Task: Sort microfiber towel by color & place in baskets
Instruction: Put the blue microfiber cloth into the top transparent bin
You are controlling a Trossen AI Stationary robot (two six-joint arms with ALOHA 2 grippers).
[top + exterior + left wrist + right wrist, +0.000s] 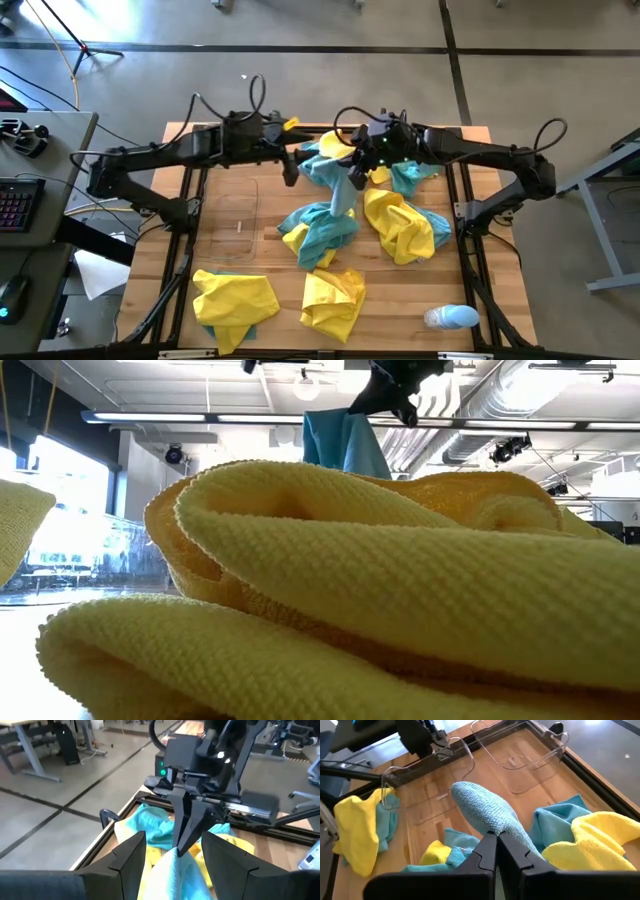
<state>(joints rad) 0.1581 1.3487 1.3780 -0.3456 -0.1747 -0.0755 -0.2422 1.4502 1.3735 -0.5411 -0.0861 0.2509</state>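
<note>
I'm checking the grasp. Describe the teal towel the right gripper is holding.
The teal towel is a soft, fuzzy microfiber cloth, pinched at one end by the shut right gripper and lifted above the wooden table. It hangs bunched into a long drooping fold whose lower end meets the mixed yellow-and-teal pile. The left gripper sits open beside it, not touching.

A pale blue-and-white rounded object [450,318] lies on the wooden worktop [400,290]; a keyboard [17,203] sits on a side desk.

Two blk arms [170,155] w/ looping cables (green LED on one)
</note>
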